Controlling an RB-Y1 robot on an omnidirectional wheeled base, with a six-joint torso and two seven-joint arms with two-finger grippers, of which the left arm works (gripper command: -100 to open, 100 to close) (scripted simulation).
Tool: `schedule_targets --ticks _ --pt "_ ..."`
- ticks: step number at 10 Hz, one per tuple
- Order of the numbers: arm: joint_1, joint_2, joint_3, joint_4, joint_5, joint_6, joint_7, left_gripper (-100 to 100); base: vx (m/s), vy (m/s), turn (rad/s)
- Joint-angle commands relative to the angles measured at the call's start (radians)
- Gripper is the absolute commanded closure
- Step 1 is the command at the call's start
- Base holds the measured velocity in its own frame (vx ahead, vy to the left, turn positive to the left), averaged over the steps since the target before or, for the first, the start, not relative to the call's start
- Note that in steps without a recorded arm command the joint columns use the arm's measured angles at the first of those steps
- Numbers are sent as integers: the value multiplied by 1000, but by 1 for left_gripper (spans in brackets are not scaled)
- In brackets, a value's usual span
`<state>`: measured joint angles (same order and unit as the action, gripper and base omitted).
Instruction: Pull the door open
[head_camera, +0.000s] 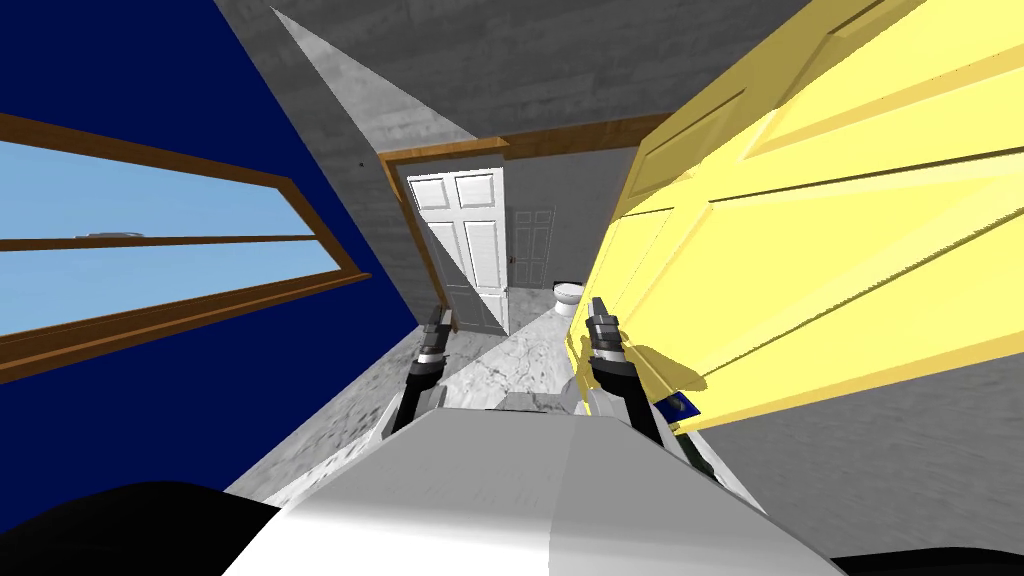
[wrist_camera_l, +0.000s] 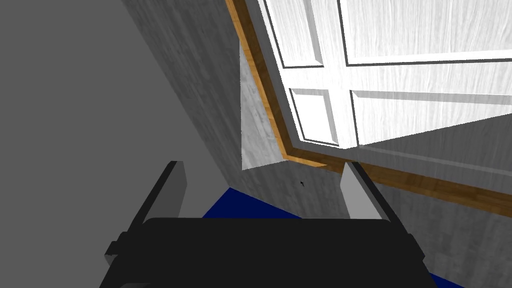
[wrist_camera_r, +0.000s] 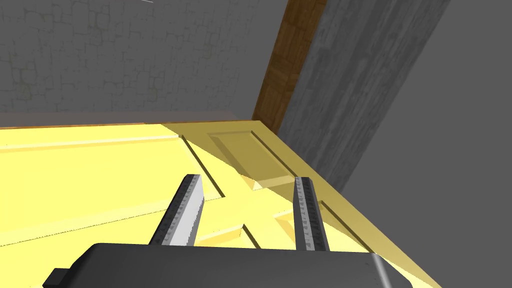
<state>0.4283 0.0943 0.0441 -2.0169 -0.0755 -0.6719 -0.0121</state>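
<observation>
The yellow panelled door stands swung out along my right side, its free edge toward me. My right gripper hovers right beside that door's face near the edge. In the right wrist view the gripper is open, its fingers apart over the yellow door with nothing between them. A small dark blue piece sits on the door by my right forearm. My left gripper is held forward on the left, open and empty.
A white panelled door in a brown frame stands ahead, half open. A white toilet sits beyond it. A dark blue wall with a wide window runs along my left. Pale marbled floor lies between.
</observation>
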Motion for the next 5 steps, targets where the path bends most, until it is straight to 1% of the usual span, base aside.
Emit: schedule_targets --ticks 1,5 --pt "-11 4 2 46 4 -10 6 -100 98 -7 -40" --pt "-35 12 4 139 13 -19 21 -100 101 -23 -51"
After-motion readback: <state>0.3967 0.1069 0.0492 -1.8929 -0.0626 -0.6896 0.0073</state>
